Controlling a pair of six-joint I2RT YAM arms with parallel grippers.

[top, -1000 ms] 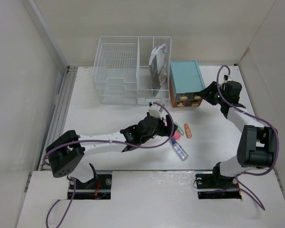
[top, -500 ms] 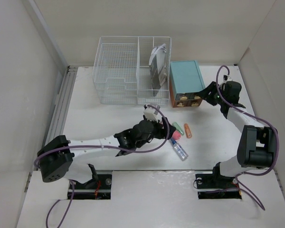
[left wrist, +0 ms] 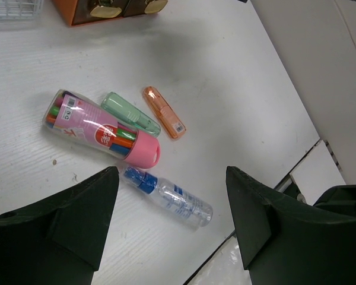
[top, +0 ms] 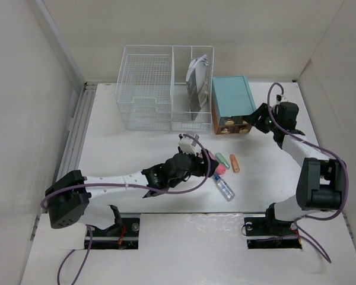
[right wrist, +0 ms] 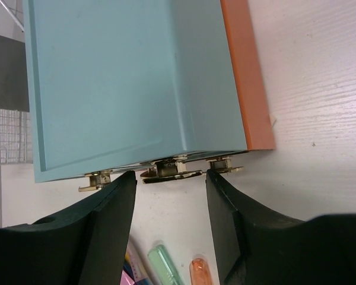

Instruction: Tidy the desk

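Jaws first. The left jaws stand spread wide with nothing between them, hanging over the worktop [left wrist: 237, 77]. In the left wrist view their two dark fingers [left wrist: 77, 225] fill the bottom edge. Just ahead of the gap a clear bottle [left wrist: 169, 196] with a blue cap lies flat on the white surface. Beyond it lies a marker tube [left wrist: 101, 133] with a pink cap. A green pen [left wrist: 130, 114] lies close against that cap, and an orange pen [left wrist: 164, 113] is just beside the green one.

The right jaws are spread too and hold nothing. From the right wrist I see them up at the front of the teal drawer box [right wrist: 130, 83], with the middle brass handle [right wrist: 169, 171] sitting between the fingertips. A thin gap shows on the left side of the handle. I cannot tell whether the right finger [right wrist: 249, 237] touches the fitting next to it. The box stands on the worktop, which runs on white to the right of these jaws.

From the top camera the worktop lies under both arms, with the metal rail [top: 77, 136] along its left edge. At its far side stands a white wire basket [top: 145, 89], with booklets [top: 197, 83] upright in its right compartment. The drawer box is just beside the basket on the right.
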